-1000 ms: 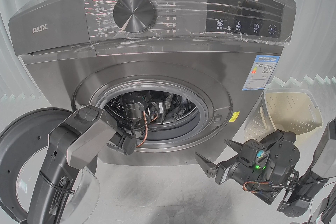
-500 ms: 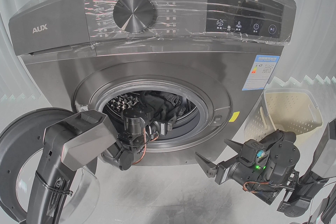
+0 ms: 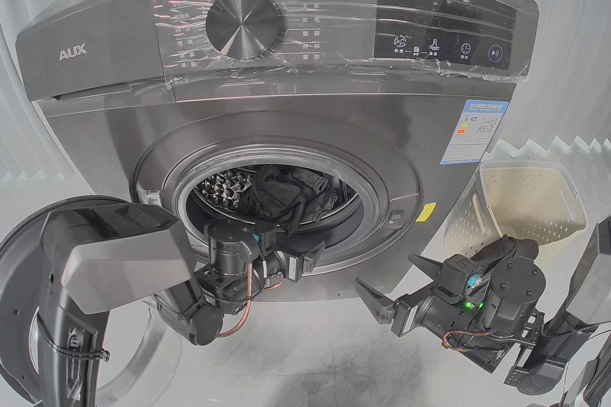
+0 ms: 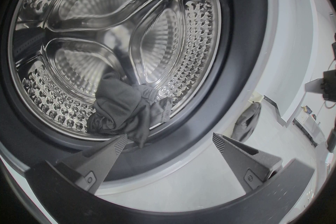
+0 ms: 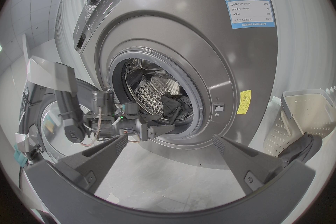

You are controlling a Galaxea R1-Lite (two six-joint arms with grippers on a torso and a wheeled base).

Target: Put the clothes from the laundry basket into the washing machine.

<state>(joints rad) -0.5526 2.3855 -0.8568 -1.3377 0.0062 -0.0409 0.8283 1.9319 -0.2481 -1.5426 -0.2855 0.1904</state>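
Fingers (image 4: 105, 156) on my left arm hang spread and empty at the washing machine (image 3: 286, 109) mouth, dark clothes (image 4: 122, 109) in the drum just ahead. Fingers (image 5: 245, 161) on my right arm, likewise spread, sit low near the laundry basket (image 3: 541, 205); one dark garment (image 5: 301, 147) hangs over its near rim, closest to them.

Left arm (image 3: 121, 262): grey faceted shell, black joints, copper cable (image 3: 247, 300) at wrist, black strap (image 3: 70, 343) round lower link.
Right arm (image 3: 509, 294): black wrist, green LED (image 3: 469, 303), possibly teal connector (image 3: 471, 280) above.
Left gripper (image 4: 168, 138) fingers (image 4: 241, 158): dark wedges, knurled tips, one screw (image 4: 249, 177) each.
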